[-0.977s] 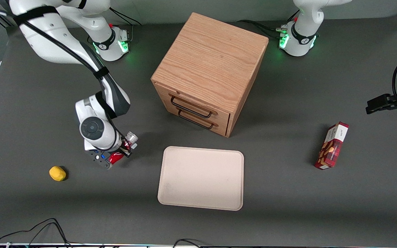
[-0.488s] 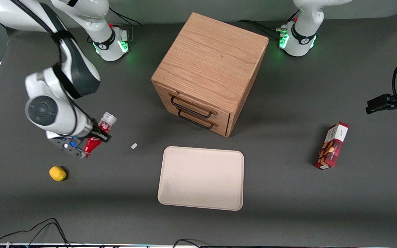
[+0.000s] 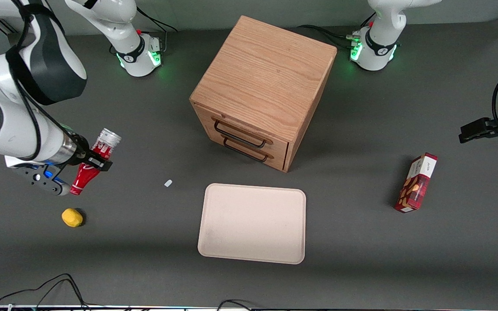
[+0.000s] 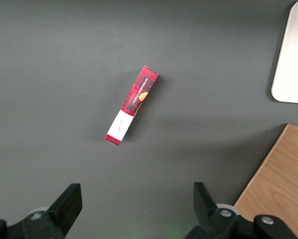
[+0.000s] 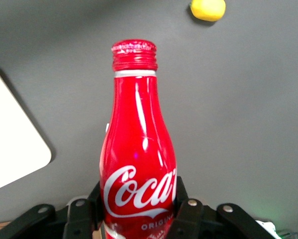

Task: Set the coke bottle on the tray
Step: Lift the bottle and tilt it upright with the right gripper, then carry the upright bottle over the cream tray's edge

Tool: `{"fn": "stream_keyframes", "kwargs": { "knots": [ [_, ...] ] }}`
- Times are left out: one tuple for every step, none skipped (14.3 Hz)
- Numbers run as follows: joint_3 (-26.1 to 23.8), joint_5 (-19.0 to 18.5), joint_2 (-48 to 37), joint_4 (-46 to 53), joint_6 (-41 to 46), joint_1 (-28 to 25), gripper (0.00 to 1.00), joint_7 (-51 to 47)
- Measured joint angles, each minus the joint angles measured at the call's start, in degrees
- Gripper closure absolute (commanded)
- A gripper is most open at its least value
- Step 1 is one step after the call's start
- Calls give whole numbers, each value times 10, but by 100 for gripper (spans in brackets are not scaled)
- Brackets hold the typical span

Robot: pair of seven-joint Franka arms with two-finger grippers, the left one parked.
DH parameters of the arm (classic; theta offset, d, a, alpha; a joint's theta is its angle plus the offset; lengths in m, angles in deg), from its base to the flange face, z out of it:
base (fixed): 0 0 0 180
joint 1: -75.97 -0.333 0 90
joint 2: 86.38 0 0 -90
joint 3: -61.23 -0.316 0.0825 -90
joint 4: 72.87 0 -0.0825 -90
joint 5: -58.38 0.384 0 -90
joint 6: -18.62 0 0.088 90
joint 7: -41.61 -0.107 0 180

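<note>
Pick done, place pending: gripper (image 3: 85, 166) jaws clamped on the bottle (image 3: 90, 169), held tilted above the surface near the lemon (image 3: 72, 217) at the working arm's end, well apart from the bare tray (image 3: 252, 223); carry-over and set-down remain.

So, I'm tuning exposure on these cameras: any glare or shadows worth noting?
Right wrist view: bright streaks of glare run down the coke bottle, held in the shut gripper. Front view: the wooden cabinet throws a soft shadow toward the parked arm's end; the tray looks evenly lit.
</note>
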Motion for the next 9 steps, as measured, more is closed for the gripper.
{"fn": "stream_keyframes", "kwargs": {
  "knots": [
    [0,0,15,17,1,-9,100,1],
    [2,0,35,37,1,-24,100,1],
    [12,0,58,59,1,-47,100,1],
    [33,0,85,87,0,-81,100,1],
    [67,0,113,117,-2,-126,100,1],
    [104,0,141,146,-11,-172,100,1],
    [135,0,171,172,-32,-216,100,1],
    [154,0,199,190,-65,-250,100,1],
    [162,0,224,201,-99,-271,100,0]
  ]
}}
